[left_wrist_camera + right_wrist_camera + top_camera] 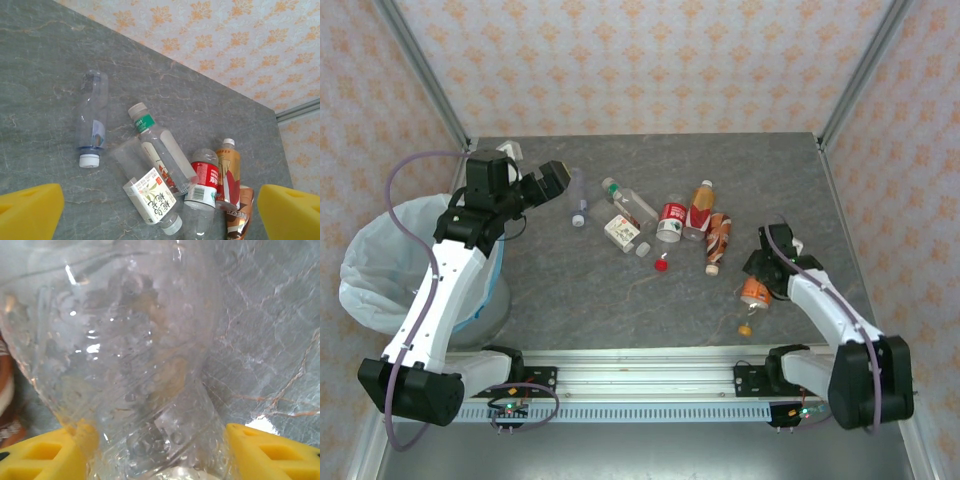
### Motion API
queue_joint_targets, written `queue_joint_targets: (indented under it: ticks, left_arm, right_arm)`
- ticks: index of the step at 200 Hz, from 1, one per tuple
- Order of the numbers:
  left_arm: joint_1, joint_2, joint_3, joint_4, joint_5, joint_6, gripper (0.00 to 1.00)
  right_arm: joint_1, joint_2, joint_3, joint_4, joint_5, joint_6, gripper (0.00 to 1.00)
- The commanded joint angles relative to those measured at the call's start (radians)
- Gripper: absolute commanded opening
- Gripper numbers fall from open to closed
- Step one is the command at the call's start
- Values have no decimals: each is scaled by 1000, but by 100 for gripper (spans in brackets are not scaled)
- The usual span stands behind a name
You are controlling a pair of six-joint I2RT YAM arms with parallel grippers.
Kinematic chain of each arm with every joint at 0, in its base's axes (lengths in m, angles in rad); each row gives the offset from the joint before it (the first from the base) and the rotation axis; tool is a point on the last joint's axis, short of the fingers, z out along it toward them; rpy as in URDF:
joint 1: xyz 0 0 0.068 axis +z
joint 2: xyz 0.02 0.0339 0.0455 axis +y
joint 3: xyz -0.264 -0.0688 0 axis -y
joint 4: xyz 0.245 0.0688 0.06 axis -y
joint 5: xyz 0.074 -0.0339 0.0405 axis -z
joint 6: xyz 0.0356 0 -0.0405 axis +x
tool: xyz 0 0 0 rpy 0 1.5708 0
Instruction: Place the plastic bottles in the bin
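Several plastic bottles lie in a loose cluster mid-table: a clear one with a white cap (pixel 92 120), a green-collared one (pixel 160 150), a white-labelled one (pixel 150 195), a red-labelled one (pixel 205 180), a gold one (pixel 227 170) and a crumpled brown one (pixel 718 238). My left gripper (pixel 555 180) hovers open over the cluster's left end, its yellow fingers (pixel 30 212) holding nothing. The grey bin (pixel 400 265) with its white bag stands at the left. My right gripper (pixel 763 268) is shut on a clear, orange-labelled bottle (pixel 754 292), whose body (pixel 130 355) sits between the fingers (pixel 270 452).
A loose red cap (pixel 661 265) lies just in front of the cluster, and a small orange cap (pixel 745 328) sits on the neck of the orange-labelled bottle. Patterned walls and metal posts (pixel 860 70) enclose the grey table (pixel 570 300).
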Motion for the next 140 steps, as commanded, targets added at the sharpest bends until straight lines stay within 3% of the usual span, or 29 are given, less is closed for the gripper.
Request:
queue_joint_targets:
  ticks: [1, 26, 70, 99, 140]
  left_arm:
    - [-4, -24, -20, 51, 6, 41, 100]
    - [-6, -32, -52, 102, 53, 39, 100]
    - [-38, -20, -82, 126, 79, 67, 100]
    - [-112, -15, -91, 119, 9, 122, 100]
    - [-117, 29, -104, 174, 141, 80, 100]
  right_arm:
    - [3, -82, -14, 11, 57, 14, 46]
    - [3, -172, -15, 29, 60, 12, 42]
    - [5, -324, -59, 264, -164, 21, 37]
    - [19, -322, -28, 364, -276, 40, 36]
    - [107, -278, -12, 587, -302, 129, 36]
